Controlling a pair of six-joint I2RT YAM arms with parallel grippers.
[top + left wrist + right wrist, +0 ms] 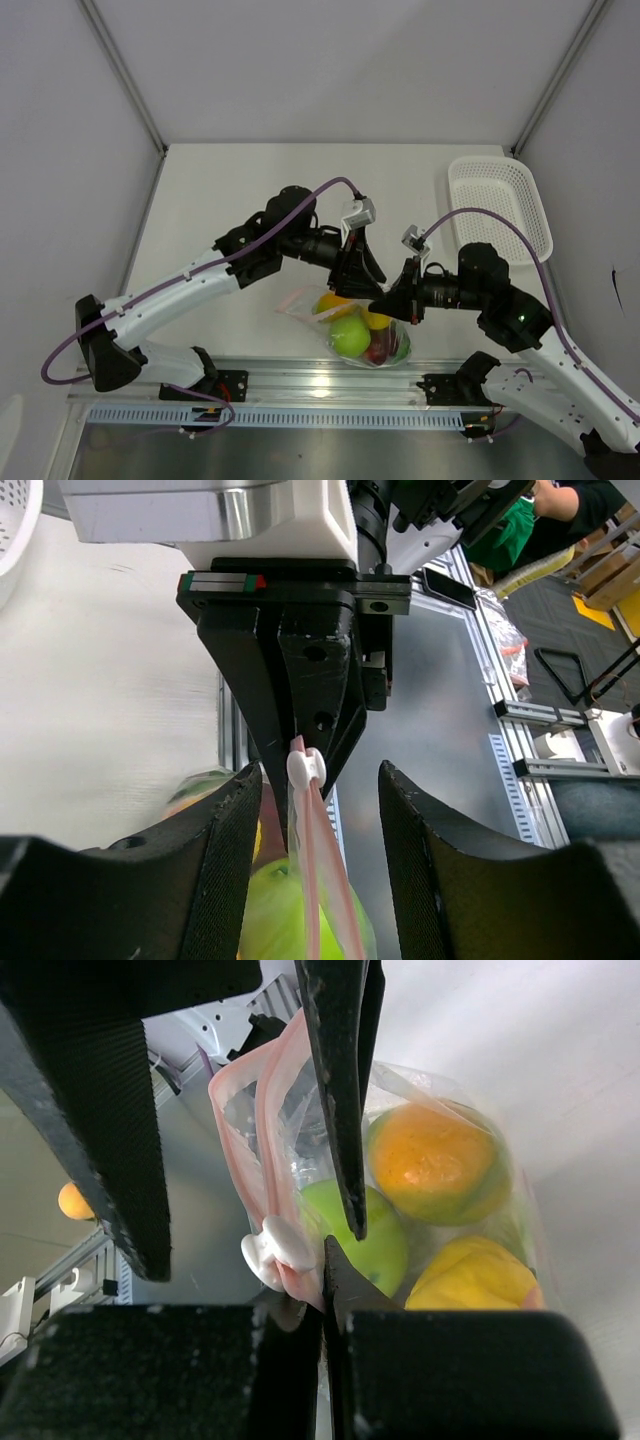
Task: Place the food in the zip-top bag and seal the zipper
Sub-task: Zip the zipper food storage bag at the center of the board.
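On the white table [230, 190] you have two arms, one from each side, and they meet near the front edge. One white mesh basket [500, 195] stands at the far right corner, well apart from them.

One zip-top bag [300, 305] hangs between the two grippers, close to the front edge of the table, with its mouth turned up. The food is inside it. From above you can count at least five pieces: one green apple [349, 336], one orange fruit [333, 303], one yellow fruit [376, 320], one red apple [379, 349] and one partly green piece. The right wrist camera shows only three of them through the clear plastic.

Your right gripper [326, 1270] is closed and pinches the zipper [308, 880], just beside the one white slider [305, 768]. Your left gripper [320, 790] stands wide apart: its two fingers are on either side of the pink strip and do not press it. The strip runs nearer to one finger than to the other.
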